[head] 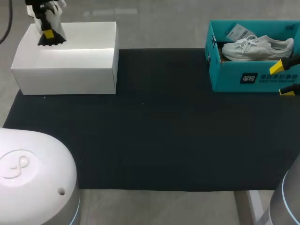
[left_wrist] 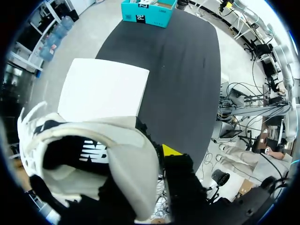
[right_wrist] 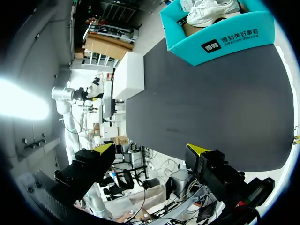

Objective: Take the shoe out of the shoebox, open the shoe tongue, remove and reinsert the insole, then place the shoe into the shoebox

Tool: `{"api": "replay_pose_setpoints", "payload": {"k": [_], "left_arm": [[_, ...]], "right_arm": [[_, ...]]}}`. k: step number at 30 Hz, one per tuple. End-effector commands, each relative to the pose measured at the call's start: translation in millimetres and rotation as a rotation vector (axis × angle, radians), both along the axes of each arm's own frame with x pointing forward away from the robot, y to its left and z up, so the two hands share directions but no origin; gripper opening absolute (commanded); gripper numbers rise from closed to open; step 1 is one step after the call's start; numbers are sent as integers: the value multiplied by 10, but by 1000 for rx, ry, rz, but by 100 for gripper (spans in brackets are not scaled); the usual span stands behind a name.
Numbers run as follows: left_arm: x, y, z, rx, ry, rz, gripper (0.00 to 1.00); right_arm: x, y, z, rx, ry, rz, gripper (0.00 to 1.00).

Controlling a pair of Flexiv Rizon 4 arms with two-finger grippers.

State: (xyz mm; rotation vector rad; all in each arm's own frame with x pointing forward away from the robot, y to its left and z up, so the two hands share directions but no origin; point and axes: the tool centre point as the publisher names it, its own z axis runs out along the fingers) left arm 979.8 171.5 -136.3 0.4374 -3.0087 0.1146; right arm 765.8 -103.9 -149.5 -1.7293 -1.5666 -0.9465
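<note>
My left gripper hangs over the back left part of the open white shoebox, shut on a black and cream shoe. In the left wrist view that shoe fills the space by the gripper, only one yellow tip shows, and the white box lies below. A white sneaker rests in a teal shoebox at the back right. My right gripper stands open at the teal box's front right corner, holding nothing. Its wrist view shows the gripper wide open, with the teal box and sneaker far ahead.
A black mat covers the table between the two boxes. Tags or paper lie in the teal box behind the sneaker. White arm housings sit at the near left and near right corners.
</note>
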Motion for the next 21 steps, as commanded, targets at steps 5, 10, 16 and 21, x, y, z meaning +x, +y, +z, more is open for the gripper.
{"api": "replay_pose_setpoints", "payload": {"k": [5,10,16,21], "left_arm": [[181,833,-63,5,18,-15,0],[333,1129,-144,3,14,-17,0],[388,1147,-231,37,92,-43,0],[388,1147,-231,37,92,-43,0]], "right_arm": [[1,3,1,-3,2,0,100],[1,3,1,-3,2,0,100],[1,3,1,-3,2,0,100],[1,3,1,-3,2,0,100]]}}
